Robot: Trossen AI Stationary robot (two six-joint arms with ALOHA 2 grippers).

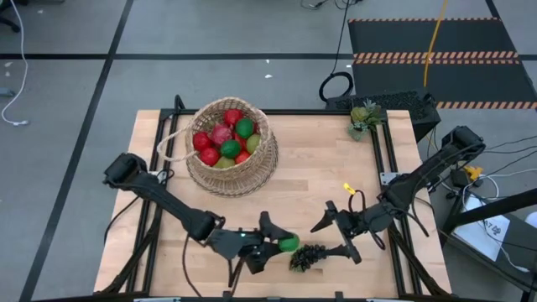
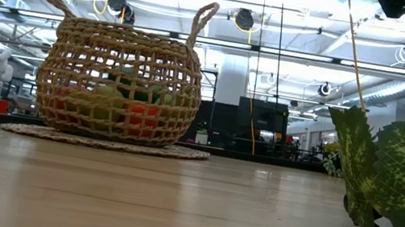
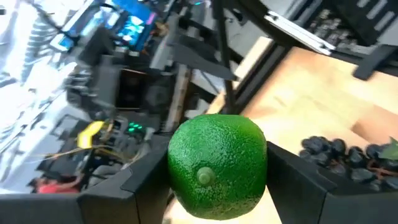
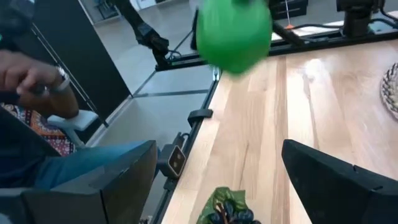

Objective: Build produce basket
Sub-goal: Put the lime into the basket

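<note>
The woven basket point(image 1: 231, 151) stands on the far left part of the table and holds red and green produce; the low view shows the basket point(image 2: 117, 84) on a flat woven mat. My left gripper point(image 1: 281, 243) is near the near edge, shut on a green lime point(image 1: 289, 244). A dark grape bunch point(image 1: 310, 256) with a green leaf point(image 2: 404, 178) lies on the table just right of the lime. My right gripper point(image 1: 336, 235) is open, its fingers spread just right of the grapes point(image 4: 227, 210), touching nothing. My left gripper pinches the green lime point(image 3: 217, 165) between its two fingers point(image 3: 124, 193), one on each side of its round body. The fingers come from the table's left, pointing right. In the right wrist view the lime point(image 4: 235, 31) hangs clear above the table.
A small green potted plant point(image 1: 365, 116) stands at the far right corner. Bare wood lies between the basket and the grippers. A person's hand point(image 4: 31, 74) and blue-clad leg show beyond the near table edge point(image 4: 193, 162) in the right wrist view.
</note>
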